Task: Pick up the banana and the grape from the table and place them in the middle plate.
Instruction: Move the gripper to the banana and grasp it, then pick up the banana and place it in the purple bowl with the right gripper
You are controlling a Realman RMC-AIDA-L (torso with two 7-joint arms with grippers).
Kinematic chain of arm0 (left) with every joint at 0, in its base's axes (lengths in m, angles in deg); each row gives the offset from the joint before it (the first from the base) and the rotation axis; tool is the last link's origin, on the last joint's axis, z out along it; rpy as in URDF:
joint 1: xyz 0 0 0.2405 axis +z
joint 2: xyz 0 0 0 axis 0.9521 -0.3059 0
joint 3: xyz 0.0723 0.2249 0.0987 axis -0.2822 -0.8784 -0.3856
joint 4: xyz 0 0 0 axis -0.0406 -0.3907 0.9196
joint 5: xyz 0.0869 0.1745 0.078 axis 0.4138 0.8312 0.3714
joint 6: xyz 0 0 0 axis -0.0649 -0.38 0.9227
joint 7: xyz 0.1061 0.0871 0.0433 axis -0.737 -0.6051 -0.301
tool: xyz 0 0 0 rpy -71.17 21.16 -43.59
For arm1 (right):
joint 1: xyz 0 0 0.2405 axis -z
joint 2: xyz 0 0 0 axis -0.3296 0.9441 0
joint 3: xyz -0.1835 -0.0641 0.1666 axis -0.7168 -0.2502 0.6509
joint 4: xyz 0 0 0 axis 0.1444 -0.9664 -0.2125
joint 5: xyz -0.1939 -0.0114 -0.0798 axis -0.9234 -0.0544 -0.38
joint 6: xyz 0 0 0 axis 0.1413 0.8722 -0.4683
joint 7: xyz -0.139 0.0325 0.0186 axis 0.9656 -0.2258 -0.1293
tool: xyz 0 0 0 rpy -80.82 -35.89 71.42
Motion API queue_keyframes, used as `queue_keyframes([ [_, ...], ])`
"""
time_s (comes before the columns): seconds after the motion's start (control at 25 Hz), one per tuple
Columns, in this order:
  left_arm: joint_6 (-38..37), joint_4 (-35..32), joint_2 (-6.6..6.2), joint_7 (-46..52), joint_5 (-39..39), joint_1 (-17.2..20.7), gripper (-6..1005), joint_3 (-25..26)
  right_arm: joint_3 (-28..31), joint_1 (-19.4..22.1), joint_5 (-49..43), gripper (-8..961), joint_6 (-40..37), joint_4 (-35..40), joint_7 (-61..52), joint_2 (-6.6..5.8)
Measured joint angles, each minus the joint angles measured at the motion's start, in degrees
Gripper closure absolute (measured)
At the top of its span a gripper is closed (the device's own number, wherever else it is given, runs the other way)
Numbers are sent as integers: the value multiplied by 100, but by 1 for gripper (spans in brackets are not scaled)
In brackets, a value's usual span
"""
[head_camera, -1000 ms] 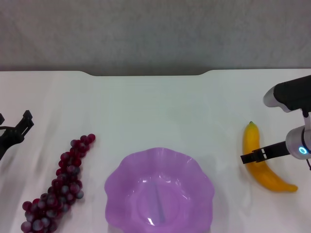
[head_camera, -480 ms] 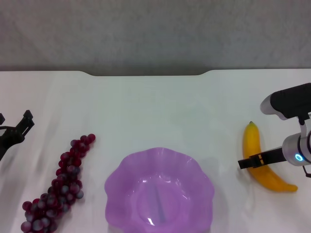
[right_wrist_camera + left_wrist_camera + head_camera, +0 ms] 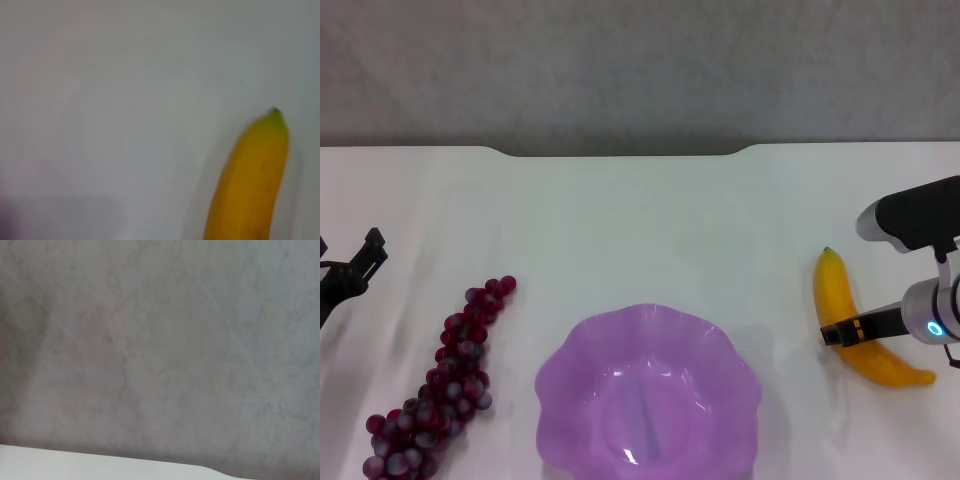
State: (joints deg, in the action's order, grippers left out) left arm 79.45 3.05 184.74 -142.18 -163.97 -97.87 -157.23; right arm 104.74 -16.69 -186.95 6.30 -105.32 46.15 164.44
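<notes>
Right gripper (image 3: 844, 331), frame right, seems to be closing on banana (image 3: 852, 322), which is still on table (image 3: 640, 220): lift not begun. Grape (image 3: 440, 380) lower left; left gripper (image 3: 360, 262) idle, state unclear

Wall (image 3: 640, 70): plain grey, faintly mottled, filling the far side of the head view; it also fills nearly all of the left wrist view
Table (image 3: 640, 220): smooth white top; its far edge meets the wall, with a shallow notch cut into the middle of that edge and rounded corners at each end of the notch
Light: soft and even; faint shadows and a mild sheen on the white surface
</notes>
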Motion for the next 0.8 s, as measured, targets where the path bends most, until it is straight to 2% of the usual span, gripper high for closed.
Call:
queue_keyframes([
  [0.36,0,0,-6,-3,0,11,166,6,-170,23,0,431,-240,60,1,0],
  [0.52,-4,20,-8,-3,0,19,166,6,-326,151,-2,431,-284,-140,-1,5],
  [0.6,-21,33,-9,-4,0,36,166,7,-486,462,-4,431,-286,-744,1,4],
  [0.8,-41,6,-21,-9,1,75,165,7,-738,1275,-49,432,82,-2958,57,-32],
])
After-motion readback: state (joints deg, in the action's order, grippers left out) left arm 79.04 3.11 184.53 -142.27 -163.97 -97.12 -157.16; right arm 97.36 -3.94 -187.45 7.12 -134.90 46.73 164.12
